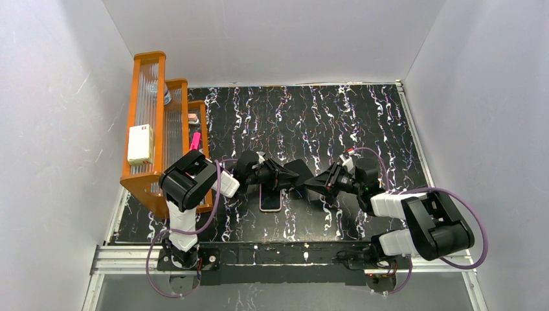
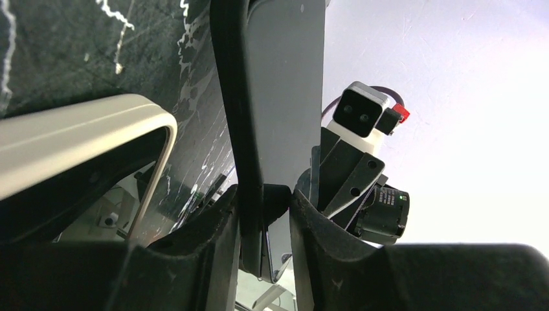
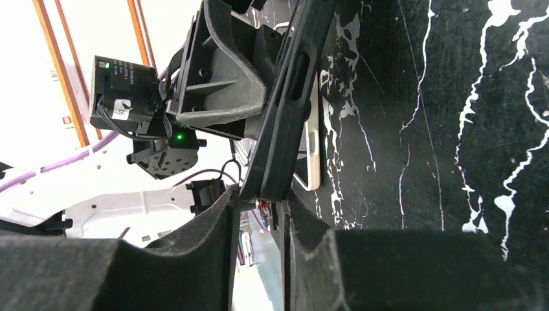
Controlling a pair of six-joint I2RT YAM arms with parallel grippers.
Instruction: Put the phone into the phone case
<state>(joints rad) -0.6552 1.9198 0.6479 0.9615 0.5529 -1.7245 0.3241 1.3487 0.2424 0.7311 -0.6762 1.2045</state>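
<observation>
The phone (image 1: 299, 171) case, a grey plate with a thick black rim round it, hangs edge-up just above the table between both grippers. My left gripper (image 1: 285, 176) is shut on its left end. In the left wrist view my fingers (image 2: 220, 220) clamp the black rim (image 2: 233, 97) and a thin glossy plate (image 2: 288, 84). My right gripper (image 1: 320, 183) is shut on the right end. The right wrist view shows the slotted black edge (image 3: 291, 103) between its fingertips (image 3: 304, 227). The pinkish phone lies flat below, its screen dark; it also shows in the left wrist view (image 2: 84, 126) and the right wrist view (image 3: 313, 152).
An orange slatted rack (image 1: 152, 129) stands at the left with a white box (image 1: 140, 144), a pink item (image 1: 195, 140) and a bottle. White walls close in three sides. A metal rail (image 1: 285, 256) runs along the near edge.
</observation>
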